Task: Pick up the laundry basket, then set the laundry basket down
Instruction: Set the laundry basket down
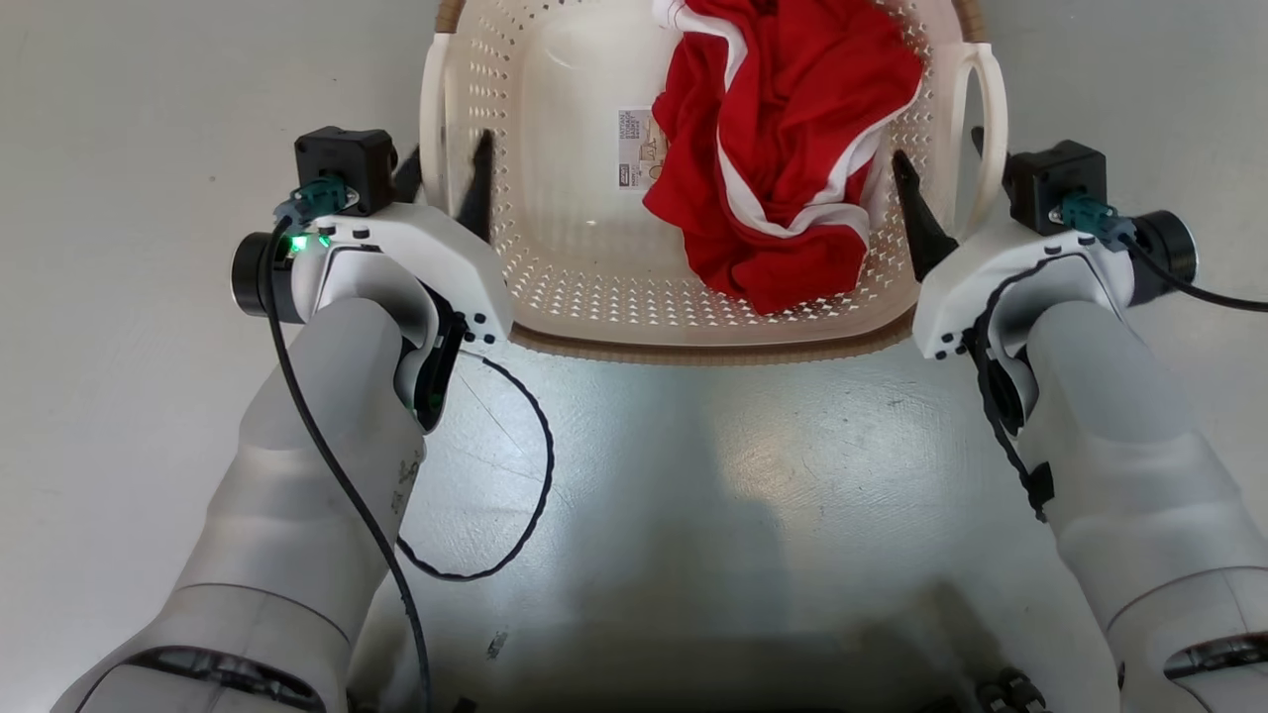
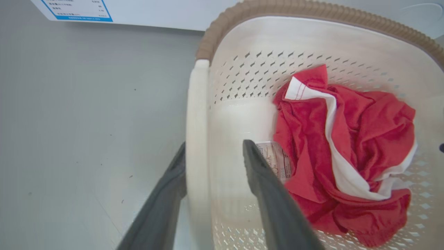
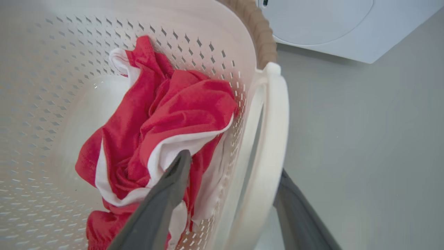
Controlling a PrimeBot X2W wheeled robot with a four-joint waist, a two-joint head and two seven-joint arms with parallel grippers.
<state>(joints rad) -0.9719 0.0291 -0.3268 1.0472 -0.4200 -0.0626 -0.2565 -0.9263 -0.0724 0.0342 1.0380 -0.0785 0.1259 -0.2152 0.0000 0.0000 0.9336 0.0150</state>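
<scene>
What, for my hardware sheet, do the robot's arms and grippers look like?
The left arm and right arm are pale grey with white wrist shells. The left gripper and right gripper each have two dark grey tapered fingers plus a black block with a teal connector. Black cables trail along both arms; a green light shows on the left wrist.

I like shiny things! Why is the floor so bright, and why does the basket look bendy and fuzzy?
Head view: light glares off the smooth grey floor before the cream-white perforated plastic laundry basket, with a dark shadow nearer the robot. Left wrist view: the wide lens bows the brown woven-look rim. Right wrist view: the near basket wall looks hazy.
</scene>
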